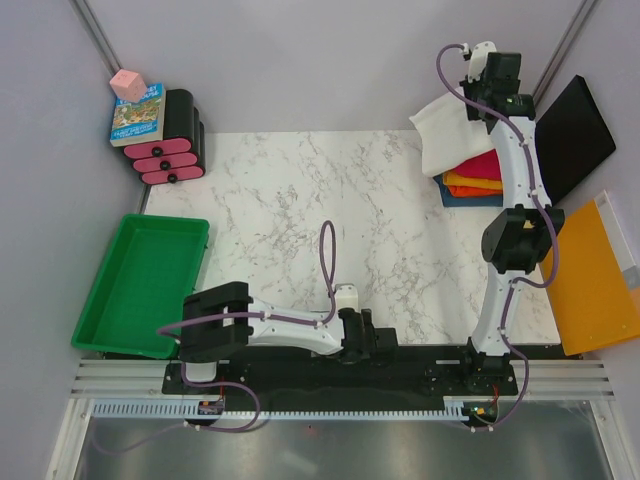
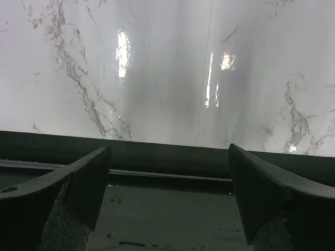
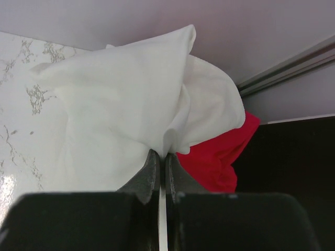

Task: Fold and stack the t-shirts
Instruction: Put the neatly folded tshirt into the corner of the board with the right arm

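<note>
Clearly the busier of the two, the right gripper [image 3: 161,157] is pinched shut on a fold of the off-white t-shirt [image 1: 440,135] at the far right corner of the marble table [image 1: 300,220], its arm stretched almost full length from the near edge. The cloth spreads away from the jaws to the left and toward the table's middle, part of it on the marble and part overlapping the pile beside it — a magenta tee [image 1: 484,164] on top, an orange tee [image 1: 470,184] under it and a dark blue tee [image 1: 450,198] at the bottom. In the right wrist view the magenta layer shows just to the right of the closed jaws, below the white cloth.

The off-white shirt is bunched at the grip, so its long axis cannot be told with confidence. The left gripper [image 2: 170,157] hangs with its fingers spread wide and nothing between them, low over the middle of the near edge, well apart from every shirt.

Whatever the white shirt needs next, whether spreading on the bare marble to the left or settling squarely on the pile, likely falls to the right arm — the stack lies just to the near side and right of its grip. The orange-yellow board [image 1: 595,290] lies apart at the table's right edge.
</note>
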